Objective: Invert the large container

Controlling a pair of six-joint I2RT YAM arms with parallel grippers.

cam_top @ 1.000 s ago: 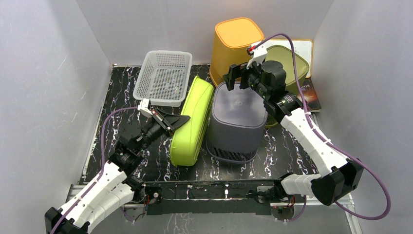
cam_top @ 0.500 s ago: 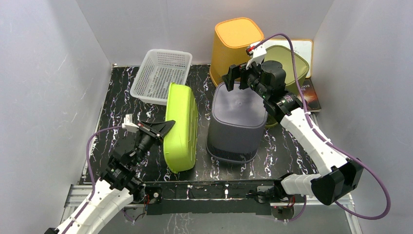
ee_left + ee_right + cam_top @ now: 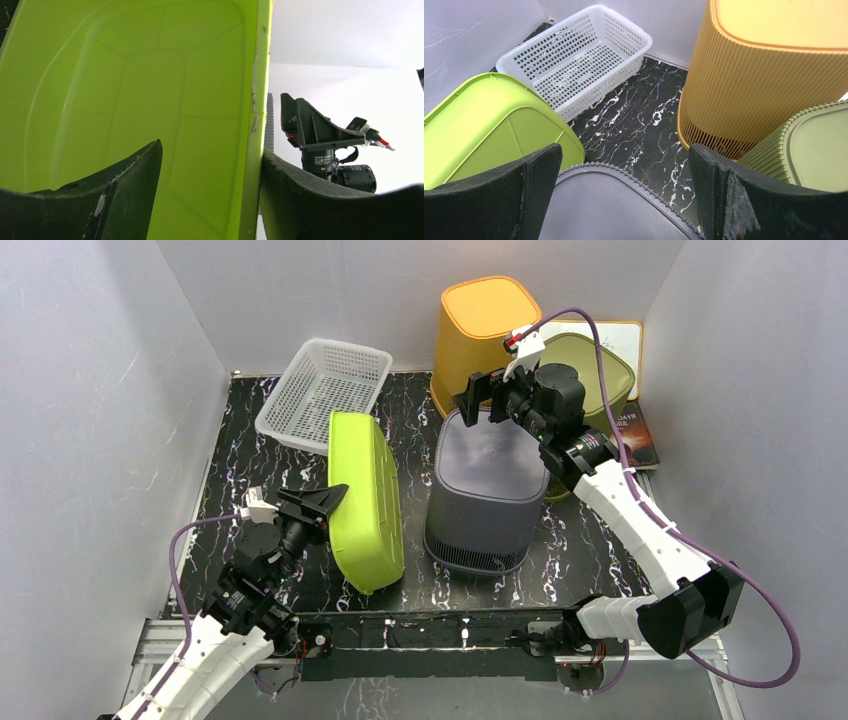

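Observation:
The large container point(image 3: 365, 495) is a lime green tub standing on its long edge at mid-table, tilted, its base toward the grey bin point(image 3: 487, 490). The left wrist view shows its hollow inside point(image 3: 150, 75). My left gripper point(image 3: 338, 496) straddles its rim, open: one finger touches the rim's outer side, the other stands apart inside the tub point(image 3: 210, 155). My right gripper point(image 3: 492, 405) hovers open over the grey bin's upturned base point(image 3: 609, 210), holding nothing point(image 3: 624, 155). The tub's corner also shows in the right wrist view point(image 3: 489, 125).
A white perforated basket point(image 3: 320, 390) sits at the back left, close to the tub's far end. An orange ribbed bin point(image 3: 485, 325) and an olive bin point(image 3: 600, 370) stand upside down at the back right. A book point(image 3: 638, 435) lies by the right wall.
The tub swung off the grey bin and now stands more upright, further left. My left arm drew back toward the near left and its jaws opened. The right arm stayed put.

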